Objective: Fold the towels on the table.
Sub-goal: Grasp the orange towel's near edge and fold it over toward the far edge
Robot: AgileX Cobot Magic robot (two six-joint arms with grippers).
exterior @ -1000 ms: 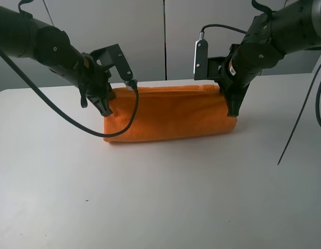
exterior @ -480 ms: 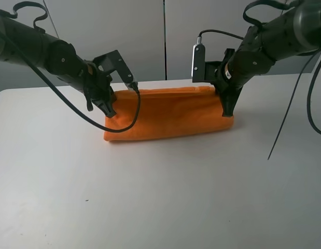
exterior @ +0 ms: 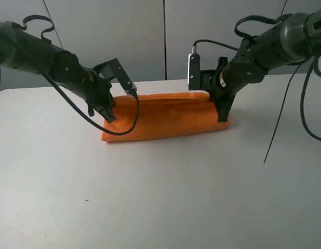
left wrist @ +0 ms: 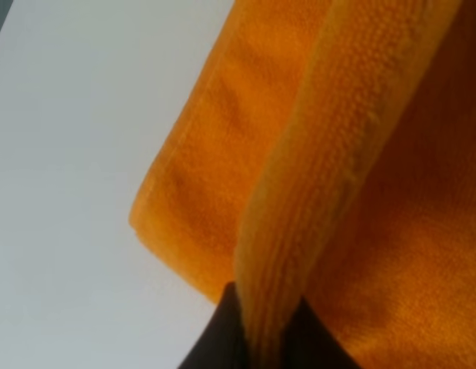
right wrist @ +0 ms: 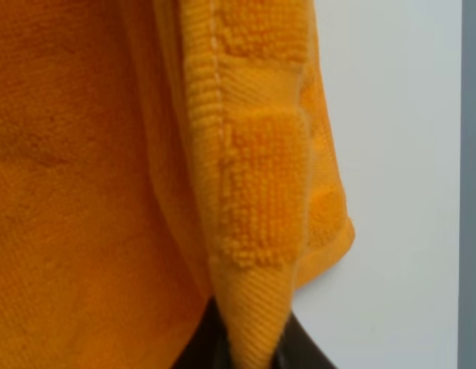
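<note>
One bright orange towel point(exterior: 165, 116) lies folded into a long band near the far edge of the white table point(exterior: 160, 197). My left gripper point(exterior: 110, 117) is shut on the towel's left end. The left wrist view shows its dark fingers point(left wrist: 222, 338) pinching a doubled edge of the towel point(left wrist: 222, 154). On the right end my right gripper point(exterior: 221, 117) is shut as well. Its wrist view has a woven stripe band of the towel point(right wrist: 253, 177) clamped between the fingertips point(right wrist: 211, 342). Both grippers sit low, close to the tabletop.
The table's far edge point(exterior: 165, 81) and grey wall panels run just behind the towel. A black cable point(exterior: 130, 122) from the left arm loops across the towel's left part. Another cable point(exterior: 277, 132) hangs over the table at the right.
Both grippers have sunk lower while holding the towel ends, and the right one has shifted left. The towel now lies flatter and its right end sits further left.
</note>
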